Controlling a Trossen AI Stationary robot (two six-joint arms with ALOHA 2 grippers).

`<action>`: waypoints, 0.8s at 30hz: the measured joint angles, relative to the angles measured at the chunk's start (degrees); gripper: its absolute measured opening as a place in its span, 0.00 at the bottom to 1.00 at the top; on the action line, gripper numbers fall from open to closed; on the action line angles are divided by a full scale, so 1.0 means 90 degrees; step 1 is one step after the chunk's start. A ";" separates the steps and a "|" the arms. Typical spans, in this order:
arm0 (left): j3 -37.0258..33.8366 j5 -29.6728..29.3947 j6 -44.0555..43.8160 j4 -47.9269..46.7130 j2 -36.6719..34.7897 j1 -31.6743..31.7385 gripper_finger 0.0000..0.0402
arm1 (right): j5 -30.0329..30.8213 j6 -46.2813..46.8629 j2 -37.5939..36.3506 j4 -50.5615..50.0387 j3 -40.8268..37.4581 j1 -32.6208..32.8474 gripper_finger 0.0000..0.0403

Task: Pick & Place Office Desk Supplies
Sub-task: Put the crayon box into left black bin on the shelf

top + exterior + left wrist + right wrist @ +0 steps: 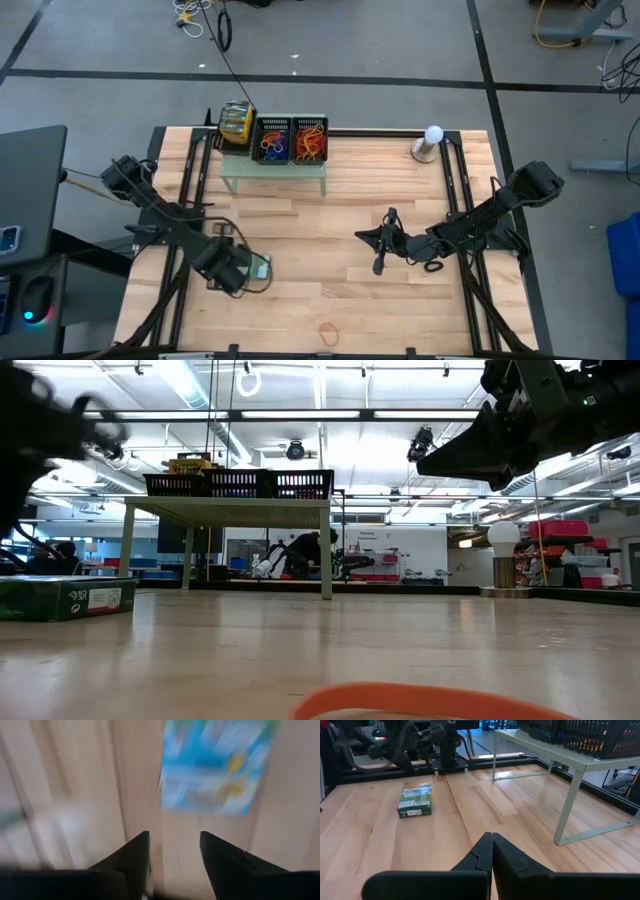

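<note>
a two-armed robot works through office supplies on a wooden surface (330,210). the left gripper (172,855) hangs over the near left part of the surface, its dark fingers (132,860) parted with nothing between them, directly above a small green, white and blue packet (415,802) that lies flat on the wood. the wrist view is blurred with motion, but the packet shows clear of the fingertips, touching neither. the right gripper (491,852) waits over the middle right of the surface, fingers pressed together and holding nothing.

at the far edge, a pale-green shelf (275,172) carries black mesh trays (291,140) already stocked with tangled rubber bands (310,148) in orange, red and other colours; a yellow item sits in the leftmost spot, too small to identify. a lamp-like white bulb on a stand (431,142) occupies the far right corner.

judging from how things lie, most of the sorting looks done: the trays are filled, while two items are out on the surface. the packet under the left gripper has yet to be lifted to the shelf, and a lone orange rubber band (328,329) rests near the front edge, well apart from both arms.
</note>
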 joint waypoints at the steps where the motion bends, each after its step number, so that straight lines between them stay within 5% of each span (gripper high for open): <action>1: -0.0110 0.0119 -0.0302 -0.0145 0.0000 -0.0098 0.46 | 0.0000 0.0000 0.0000 -0.0002 0.0000 0.0000 0.02; 5: -0.0732 0.0395 -0.1084 0.0226 0.0002 -0.0489 0.41 | 0.0002 -0.0002 0.0000 -0.0007 0.0000 0.0000 0.02; 13: -0.1093 0.0032 -0.0956 0.2561 0.0005 -0.0589 0.04 | 0.0002 0.0000 0.0000 -0.0010 0.0000 0.0000 0.02; 21: -0.1003 -0.0883 0.0006 0.5229 0.0197 -0.0086 0.02 | 0.0002 0.0000 0.0000 -0.0010 0.0000 0.0000 0.02; 24: -0.0635 -0.0908 0.0736 0.5332 0.0457 0.0299 0.04 | 0.0002 0.0000 0.0000 -0.0017 0.0000 0.0000 0.02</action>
